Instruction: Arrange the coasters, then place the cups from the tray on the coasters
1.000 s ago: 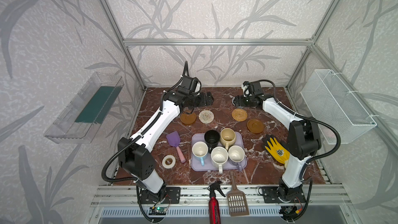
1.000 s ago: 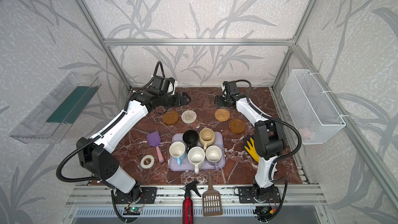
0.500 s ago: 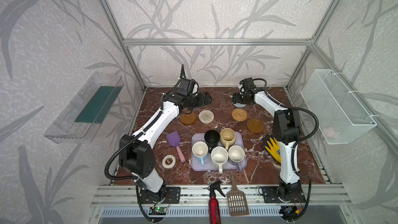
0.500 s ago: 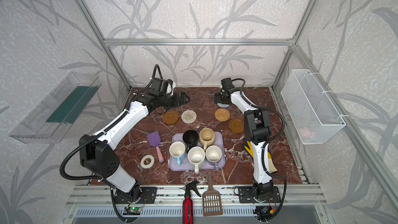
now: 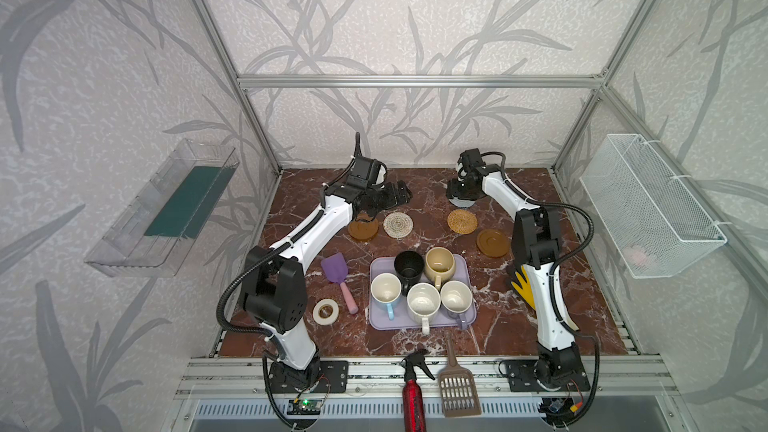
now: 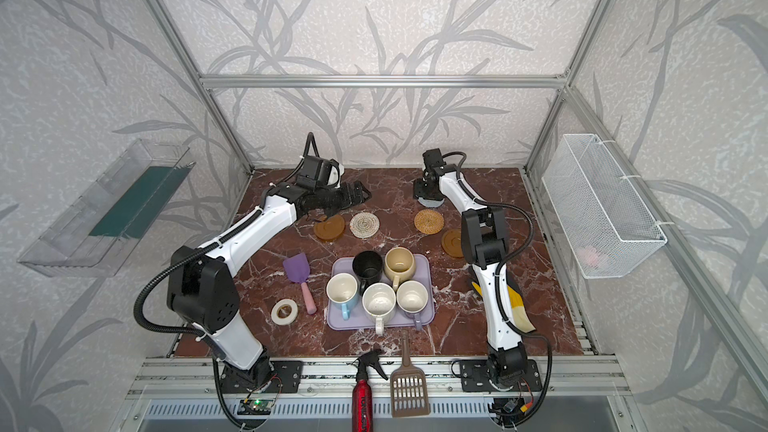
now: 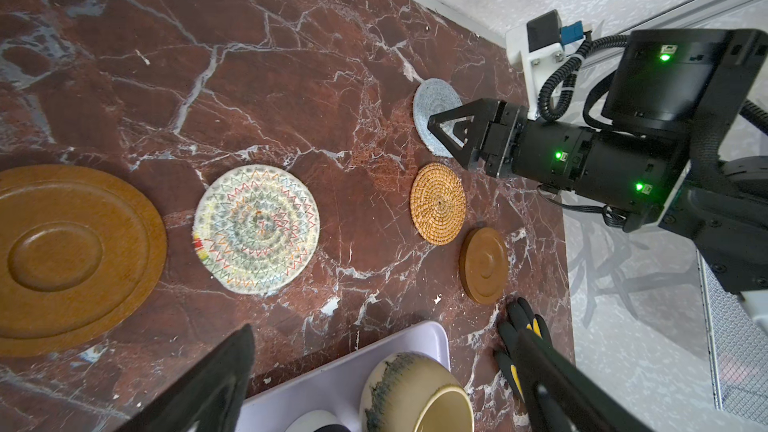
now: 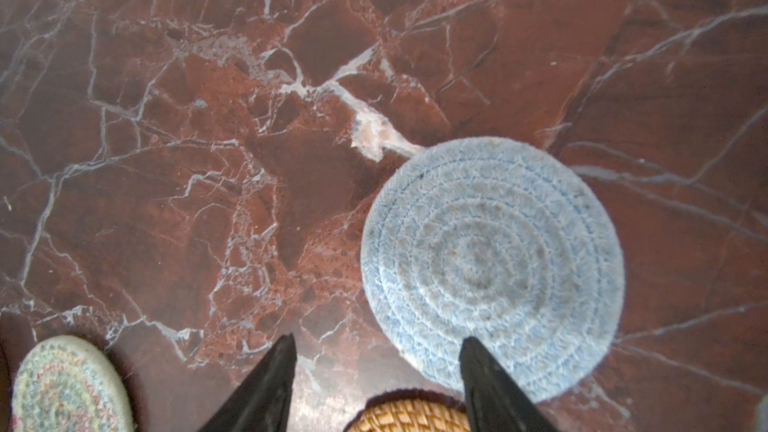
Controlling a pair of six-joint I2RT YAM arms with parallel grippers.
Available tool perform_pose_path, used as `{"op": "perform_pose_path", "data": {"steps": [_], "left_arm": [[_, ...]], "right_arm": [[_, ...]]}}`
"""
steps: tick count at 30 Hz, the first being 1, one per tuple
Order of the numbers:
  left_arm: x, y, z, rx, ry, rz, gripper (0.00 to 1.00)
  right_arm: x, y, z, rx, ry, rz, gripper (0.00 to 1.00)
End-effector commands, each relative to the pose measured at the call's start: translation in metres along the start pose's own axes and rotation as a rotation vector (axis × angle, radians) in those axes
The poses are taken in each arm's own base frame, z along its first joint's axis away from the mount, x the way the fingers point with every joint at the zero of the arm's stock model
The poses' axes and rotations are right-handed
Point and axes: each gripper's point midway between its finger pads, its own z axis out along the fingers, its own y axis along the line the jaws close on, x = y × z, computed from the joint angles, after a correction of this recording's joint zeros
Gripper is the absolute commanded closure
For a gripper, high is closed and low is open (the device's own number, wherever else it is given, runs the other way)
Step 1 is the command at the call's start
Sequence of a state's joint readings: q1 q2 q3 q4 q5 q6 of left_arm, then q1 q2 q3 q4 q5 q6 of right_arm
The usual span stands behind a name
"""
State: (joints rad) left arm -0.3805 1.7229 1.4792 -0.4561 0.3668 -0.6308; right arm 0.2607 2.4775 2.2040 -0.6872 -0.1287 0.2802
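Note:
Five coasters lie across the back of the table: a brown wooden one (image 5: pixel 363 229), a cream woven one (image 5: pixel 398 224), a tan rattan one (image 5: pixel 462 221), a second brown wooden one (image 5: pixel 492 243) and a grey-blue woven one (image 8: pixel 490 259). My right gripper (image 8: pixel 378 347) hangs open just above the table, one finger over the grey-blue coaster's near edge. The coaster lies flat and is not gripped. My left gripper (image 7: pixel 384 330) is wide open and empty, high above the table near the cream woven coaster. The lavender tray (image 5: pixel 378 322) holds the black (image 5: pixel 408 265), beige (image 5: pixel 440 263), light blue (image 5: pixel 385 289), white (image 5: pixel 423 300) and lavender (image 5: pixel 456 297) cups.
A purple scoop (image 5: pixel 336 274) and a white tape roll (image 5: pixel 325 311) lie left of the tray. A yellow-black glove (image 5: pixel 521 284) sits by the right arm. A red spray bottle (image 5: pixel 411 392) and a brown slotted scoop (image 5: pixel 457 384) rest at the front edge.
My right arm has folded back and brought its gripper over the grey-blue coaster, and its jaws have narrowed. The left gripper has shifted only slightly.

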Motion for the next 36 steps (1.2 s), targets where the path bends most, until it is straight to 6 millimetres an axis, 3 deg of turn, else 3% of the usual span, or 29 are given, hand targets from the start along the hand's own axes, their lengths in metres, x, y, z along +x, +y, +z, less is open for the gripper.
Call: {"op": "perform_pose_path", "data": {"steps": [1,8,15,21,27,36], "left_arm": [[0.001,-0.003,0.009,0.017,0.007,-0.002,0.01],[0.004,0.001,0.016,0.024,0.018,-0.018,0.01],[0.008,-0.002,0.024,0.036,0.046,-0.025,0.01],[0.013,-0.001,0.027,0.033,0.063,-0.031,0.01],[0.017,0.004,0.027,0.019,0.064,-0.040,0.00],[0.019,0.007,0.022,0.008,0.053,-0.042,0.01]], "right_arm": [[0.011,-0.007,0.011,0.018,0.072,0.009,0.40],[0.016,-0.009,0.024,0.035,0.130,-0.003,0.41],[0.024,0.003,0.036,-0.024,0.165,-0.014,0.44],[0.029,0.030,0.040,-0.095,0.172,-0.065,0.47],[0.037,0.069,0.038,-0.191,0.182,-0.136,0.48],[0.076,0.100,0.033,-0.216,0.288,-0.215,0.52]]}}
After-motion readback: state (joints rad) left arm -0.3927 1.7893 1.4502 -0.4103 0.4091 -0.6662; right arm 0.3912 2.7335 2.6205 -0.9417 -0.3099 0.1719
